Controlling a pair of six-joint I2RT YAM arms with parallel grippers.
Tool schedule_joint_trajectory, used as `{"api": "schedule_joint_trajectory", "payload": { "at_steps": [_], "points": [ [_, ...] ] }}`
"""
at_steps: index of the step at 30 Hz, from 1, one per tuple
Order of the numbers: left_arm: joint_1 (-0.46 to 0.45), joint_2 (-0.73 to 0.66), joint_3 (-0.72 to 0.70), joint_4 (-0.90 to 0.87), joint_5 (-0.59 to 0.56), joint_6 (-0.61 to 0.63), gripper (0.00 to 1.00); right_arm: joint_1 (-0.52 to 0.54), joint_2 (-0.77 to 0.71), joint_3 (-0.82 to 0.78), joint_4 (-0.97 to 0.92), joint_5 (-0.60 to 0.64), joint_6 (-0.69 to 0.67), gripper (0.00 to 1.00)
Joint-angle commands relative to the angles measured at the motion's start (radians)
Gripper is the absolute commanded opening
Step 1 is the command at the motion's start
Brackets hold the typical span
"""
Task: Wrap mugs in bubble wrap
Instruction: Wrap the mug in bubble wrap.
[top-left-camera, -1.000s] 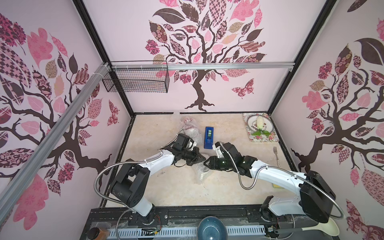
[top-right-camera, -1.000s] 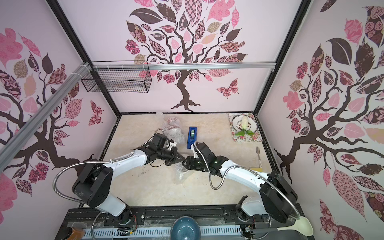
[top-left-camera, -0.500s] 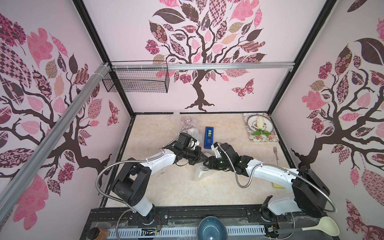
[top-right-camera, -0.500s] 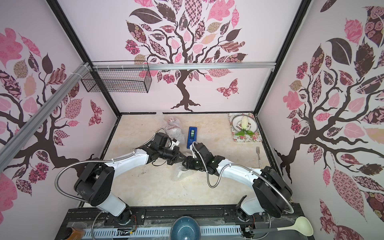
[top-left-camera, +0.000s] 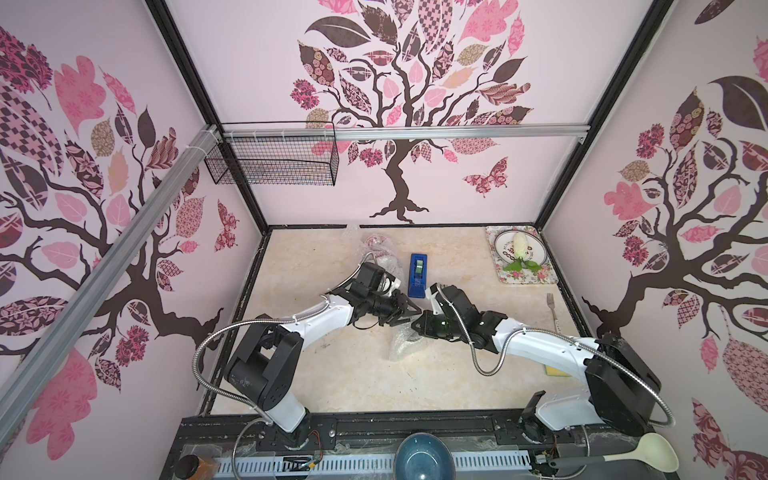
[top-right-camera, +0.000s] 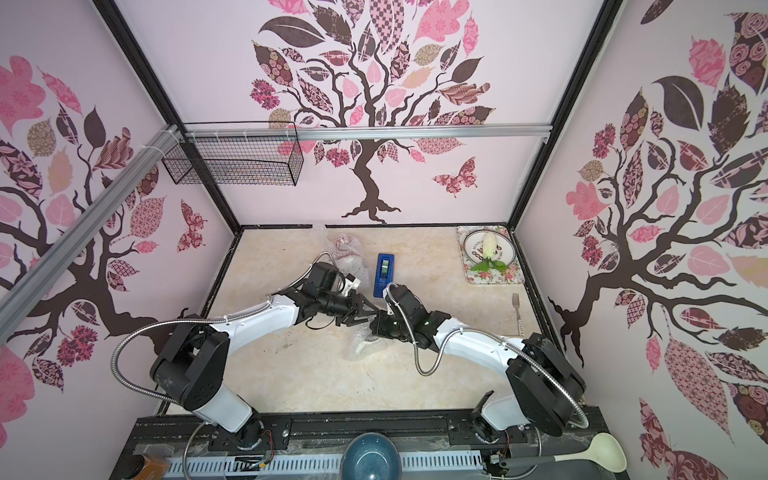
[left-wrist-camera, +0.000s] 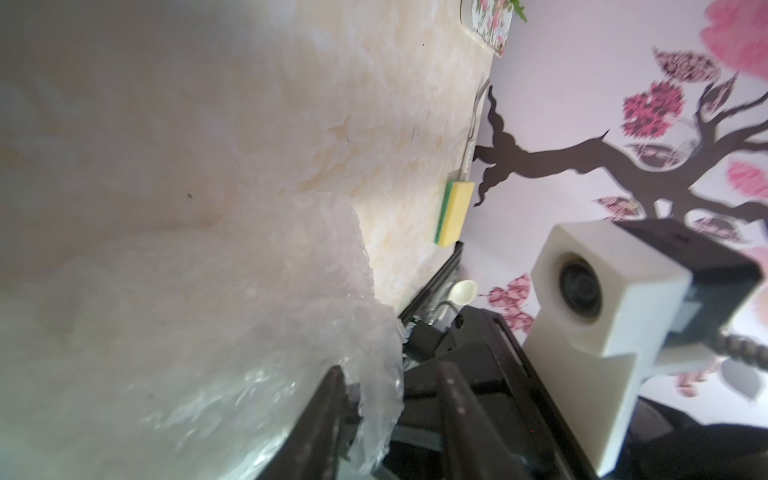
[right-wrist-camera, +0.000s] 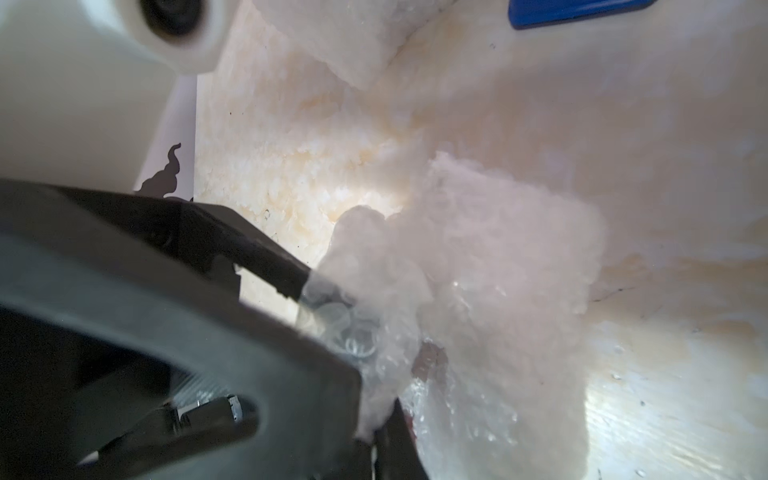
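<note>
Right gripper (top-left-camera: 417, 325) closed, pinching the edge of the bubble wrap (top-left-camera: 400, 348) bundle held up over mid bench (top-left-camera: 353, 374), just in front of the blue tape dispenser (top-left-camera: 417, 270). Left gripper (top-left-camera: 406, 312) has jaws spread, tip at the film, holding nothing. Mug inside not visible. Best approach: right pulls flap taut and low over the bundle; left clears without snagging, then pinches the loose side.
</note>
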Motion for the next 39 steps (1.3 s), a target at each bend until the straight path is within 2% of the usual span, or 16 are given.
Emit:
{"api": "schedule_joint_trajectory", "payload": {
  "at_steps": [1,8,13,19,26,31,39],
  "points": [
    [0.027,-0.037,0.136,-0.146,-0.101,0.084,0.53,-0.011,-0.054,-0.021,-0.035,0.063,0.056,0.0],
    [0.11,-0.099,0.256,-0.399,-0.275,0.209,0.62,-0.012,-0.059,-0.013,-0.082,0.081,0.089,0.0],
    [0.109,-0.096,0.186,-0.397,-0.146,0.293,0.6,-0.014,-0.082,-0.024,-0.085,0.092,0.103,0.0],
    [0.066,-0.087,0.109,-0.363,-0.053,0.358,0.52,-0.013,-0.077,-0.025,-0.076,0.078,0.107,0.0],
    [0.025,-0.023,0.096,-0.391,-0.071,0.395,0.48,-0.013,-0.091,-0.04,-0.064,0.08,0.117,0.0],
    [-0.009,0.011,0.1,-0.442,-0.155,0.423,0.49,-0.013,-0.094,-0.042,-0.063,0.078,0.117,0.0],
    [-0.026,0.047,0.105,-0.492,-0.221,0.462,0.49,-0.014,-0.1,-0.058,-0.044,0.081,0.131,0.0]
  ]
}}
